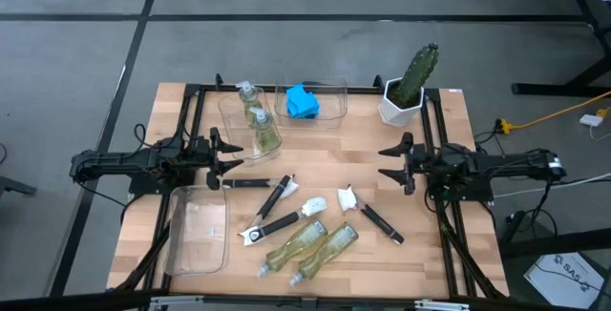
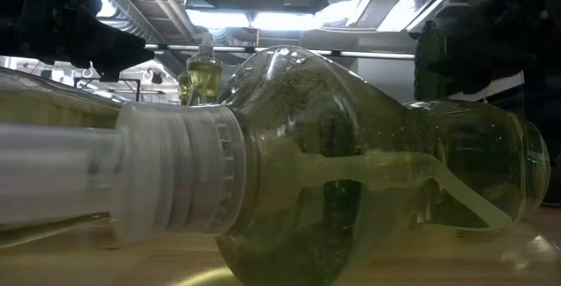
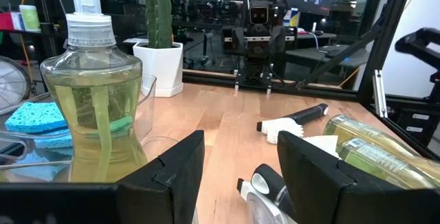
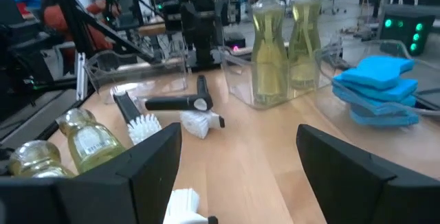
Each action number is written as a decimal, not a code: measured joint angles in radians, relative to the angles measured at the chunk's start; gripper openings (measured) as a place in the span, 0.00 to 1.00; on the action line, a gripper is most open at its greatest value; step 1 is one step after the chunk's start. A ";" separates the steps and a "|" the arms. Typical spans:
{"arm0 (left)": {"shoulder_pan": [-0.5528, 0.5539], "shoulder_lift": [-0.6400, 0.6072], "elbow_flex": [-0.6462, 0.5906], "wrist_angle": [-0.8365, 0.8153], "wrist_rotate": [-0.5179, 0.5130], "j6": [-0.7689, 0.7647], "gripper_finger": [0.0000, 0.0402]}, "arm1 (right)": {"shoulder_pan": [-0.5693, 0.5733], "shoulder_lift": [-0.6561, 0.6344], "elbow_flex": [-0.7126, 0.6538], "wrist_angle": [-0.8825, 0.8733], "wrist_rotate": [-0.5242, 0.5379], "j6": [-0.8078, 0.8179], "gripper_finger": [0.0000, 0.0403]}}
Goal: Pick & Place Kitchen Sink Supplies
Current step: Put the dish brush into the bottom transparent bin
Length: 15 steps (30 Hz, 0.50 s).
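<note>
High view shows a pale wooden table (image 1: pixel 315 149) framed by black rails, standing on a grey floor with dark lines; the wrist views look past it into a workshop with screens and metal frames. Going left to right: the left gripper (image 1: pixel 229 150) hovers at the table's left edge, its fingers parted and holding nothing. Just beside it, a clear bin (image 1: pixel 232 111) holds two upright soap bottles (image 1: pixel 258 120). An empty clear bin (image 1: pixel 199 230) lies nearer the front left corner. A third bin (image 1: pixel 334 96) at the back holds the blue sponges (image 1: pixel 303 101). Four dish brushes (image 1: pixel 277 196) and two more soap bottles lying flat (image 1: pixel 310 242) are spread across the front middle, between the two arms. A cactus (image 1: pixel 412 80) in a white pot stands at the back right. The right gripper (image 1: pixel 393 161) waits at the right edge, fingers spread wide and empty
</note>
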 joint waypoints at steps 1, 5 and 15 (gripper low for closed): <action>0.000 0.000 0.000 0.000 0.000 0.000 0.45 | 0.000 -0.029 0.000 -0.026 0.000 -0.001 0.71; 0.000 0.000 0.000 0.000 0.000 0.000 0.45 | 0.000 -0.140 0.000 -0.122 0.000 -0.004 0.71; 0.000 0.000 0.000 0.000 0.000 0.000 0.45 | 0.000 -0.187 0.018 -0.207 0.033 -0.005 0.71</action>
